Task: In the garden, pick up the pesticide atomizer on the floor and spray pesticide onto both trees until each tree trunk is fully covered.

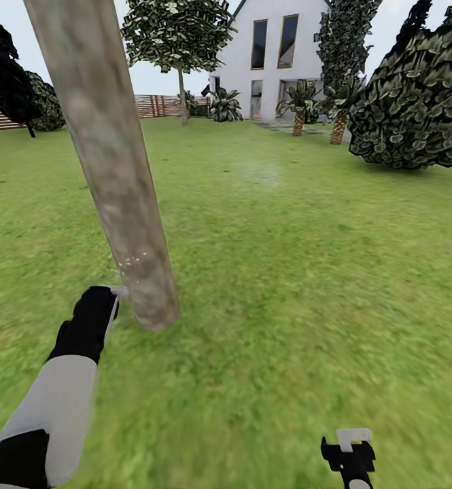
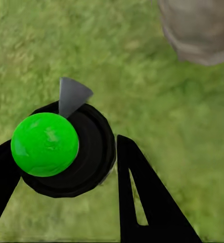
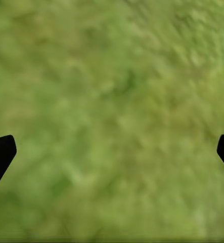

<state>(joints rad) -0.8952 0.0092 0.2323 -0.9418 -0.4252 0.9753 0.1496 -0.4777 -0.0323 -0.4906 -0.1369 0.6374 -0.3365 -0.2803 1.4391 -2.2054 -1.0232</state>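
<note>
A thick grey-brown tree trunk (image 1: 110,170) rises from the grass just ahead on the left, with a few pale specks low on its bark. My left gripper (image 1: 100,309) is beside its base, shut on the pesticide atomizer (image 2: 56,147), a black body with a bright green ball top. The atomizer's grey nozzle (image 1: 119,292) points at the trunk, whose foot (image 2: 200,30) also shows in the left wrist view. A second tree (image 1: 181,95) stands far back near the fence. My right gripper (image 1: 351,451) hangs low on the right, open (image 3: 112,152) over bare grass.
The lawn (image 1: 287,272) stretches away to a white house (image 1: 280,54). A brown slat fence (image 1: 151,105) runs along the back left. Short palms (image 1: 297,109) stand near the house, a large dark bush (image 1: 416,102) at right, and a black narrow tree (image 1: 8,75) at left.
</note>
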